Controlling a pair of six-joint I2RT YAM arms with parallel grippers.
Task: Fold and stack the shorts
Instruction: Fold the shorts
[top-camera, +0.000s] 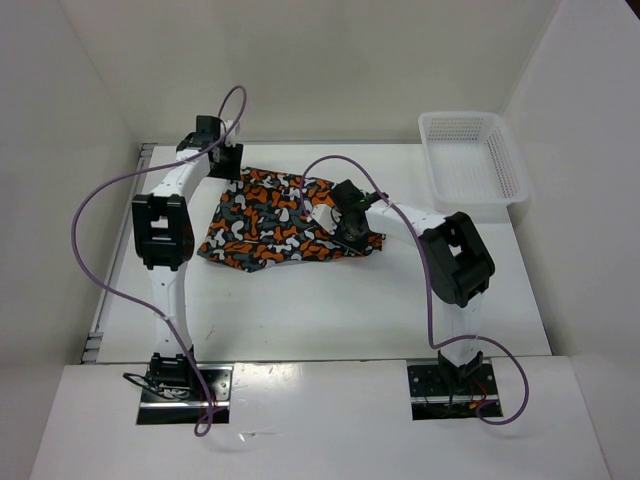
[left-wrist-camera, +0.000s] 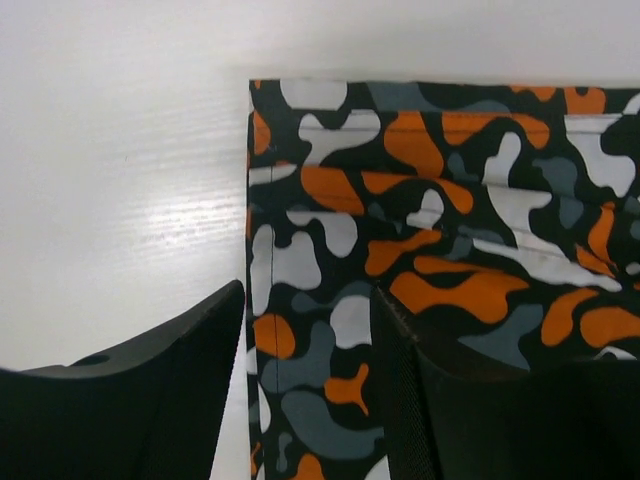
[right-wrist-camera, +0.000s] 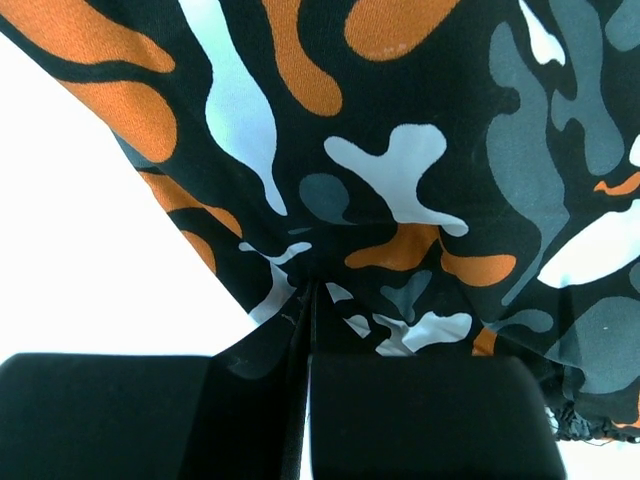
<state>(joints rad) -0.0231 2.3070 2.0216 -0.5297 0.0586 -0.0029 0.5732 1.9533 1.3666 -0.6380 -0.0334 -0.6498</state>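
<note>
the white table (top-camera: 330, 310) carries the shorts (top-camera: 265, 225) and a mesh basket (top-camera: 472, 158).

No text, label, brand or number can be read in any view. The shorts (top-camera: 270, 220) bear only a blotched camouflage print without lettering.

Matt printed cloth shorts (top-camera: 265, 225) on smooth, faintly glossy table (top-camera: 330, 300).

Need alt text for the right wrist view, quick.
The right gripper is shut on a pinched fold of the camouflage shorts, which fill most of the frame. Bare white table shows at the left.
</note>
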